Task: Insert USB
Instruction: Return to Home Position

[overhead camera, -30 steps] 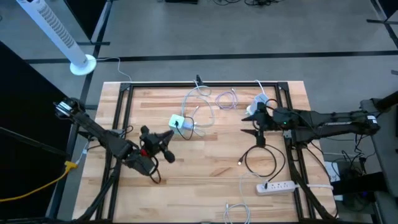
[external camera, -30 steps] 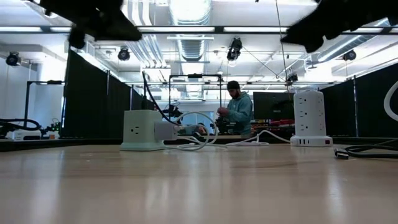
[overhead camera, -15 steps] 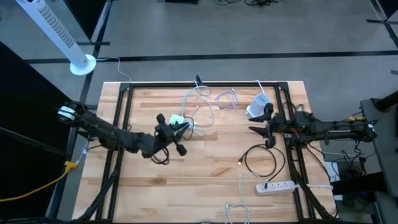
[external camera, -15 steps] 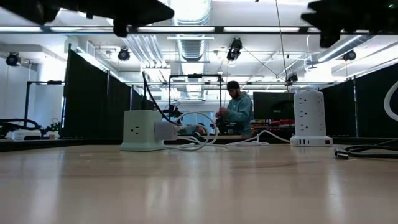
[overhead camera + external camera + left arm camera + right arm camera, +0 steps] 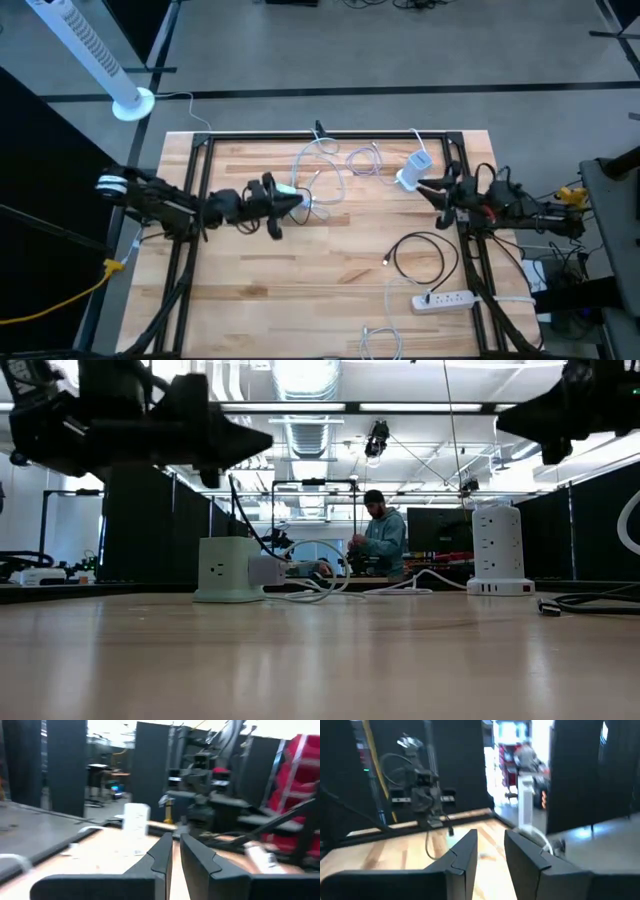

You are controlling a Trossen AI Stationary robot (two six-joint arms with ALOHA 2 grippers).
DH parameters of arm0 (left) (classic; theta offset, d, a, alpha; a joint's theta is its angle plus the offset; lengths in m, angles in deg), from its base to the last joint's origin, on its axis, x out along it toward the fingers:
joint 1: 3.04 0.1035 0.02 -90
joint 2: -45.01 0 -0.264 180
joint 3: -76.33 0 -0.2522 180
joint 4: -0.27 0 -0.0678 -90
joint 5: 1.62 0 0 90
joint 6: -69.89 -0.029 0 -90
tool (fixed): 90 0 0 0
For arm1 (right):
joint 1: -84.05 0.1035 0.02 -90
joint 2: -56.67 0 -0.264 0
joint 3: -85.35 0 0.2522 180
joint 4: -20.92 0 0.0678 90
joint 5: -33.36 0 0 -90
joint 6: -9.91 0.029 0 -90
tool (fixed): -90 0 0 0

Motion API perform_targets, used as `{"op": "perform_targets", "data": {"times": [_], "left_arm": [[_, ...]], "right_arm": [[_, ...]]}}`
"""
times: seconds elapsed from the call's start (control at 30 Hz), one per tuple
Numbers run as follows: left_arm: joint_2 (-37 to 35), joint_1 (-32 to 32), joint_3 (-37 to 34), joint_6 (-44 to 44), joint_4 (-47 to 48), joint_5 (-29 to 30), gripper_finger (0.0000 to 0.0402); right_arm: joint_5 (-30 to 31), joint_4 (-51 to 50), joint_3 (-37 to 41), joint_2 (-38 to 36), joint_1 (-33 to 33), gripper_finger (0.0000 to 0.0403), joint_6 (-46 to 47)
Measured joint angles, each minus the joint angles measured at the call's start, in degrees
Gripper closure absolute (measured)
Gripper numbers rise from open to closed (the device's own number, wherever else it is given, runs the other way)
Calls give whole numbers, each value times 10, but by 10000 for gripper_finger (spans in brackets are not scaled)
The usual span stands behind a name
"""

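Observation:
My left gripper (image 5: 297, 200) hovers above the pale green cube outlet (image 5: 286, 195), its fingers (image 5: 165, 852) nearly together and holding nothing. The cube (image 5: 228, 568) stands on the table with a white adapter and white cables plugged into it. My right gripper (image 5: 425, 187) hangs in the air just beside the white tower power strip (image 5: 412, 170), with a narrow gap between its fingers (image 5: 465, 852) and nothing in them. A black looped cable (image 5: 420, 255) lies on the table, its small plug end (image 5: 387, 262) pointing toward the table's left.
White cables (image 5: 340, 160) lie tangled near the far edge. A flat white power strip (image 5: 445, 298) sits near the right front corner, with another white cable (image 5: 380, 340) at the near edge. A person (image 5: 380, 535) stands far behind the table. Bare wood spans the near left.
My left gripper swung from the table's near-left middle toward the far side and the right, ending over the green cube. My right gripper drew back toward the right edge and then a little toward the far edge, stopping beside the white tower. Nothing on the table moved.

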Motion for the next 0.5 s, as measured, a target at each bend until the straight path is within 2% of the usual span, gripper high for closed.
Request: {"op": "perform_targets", "data": {"times": [0.07, 0.13, 0.2, 0.27, 0.37, 0.5], "left_arm": [[-14, 18, -13, -21, -4, 0, 377], [-43, 34, -46, -35, -24, 0, 377], [-83, 47, -102, -33, -65, 2, 377], [-127, 54, -166, -29, -125, 5, 377], [-199, 54, -162, -30, -43, 2, 377], [-254, 48, -141, -27, 74, -19, 377]], "right_arm": [[-10, 4, 1, 8, 0, 334, 31], [-48, 16, 1, 8, 0, 345, 38], [-75, 26, 1, -3, 0, 358, 33], [-76, 40, 1, -7, 0, 372, 14], [-76, 45, 5, -3, -5, 396, -11], [-95, 63, 28, 12, -8, 399, 10]]}}
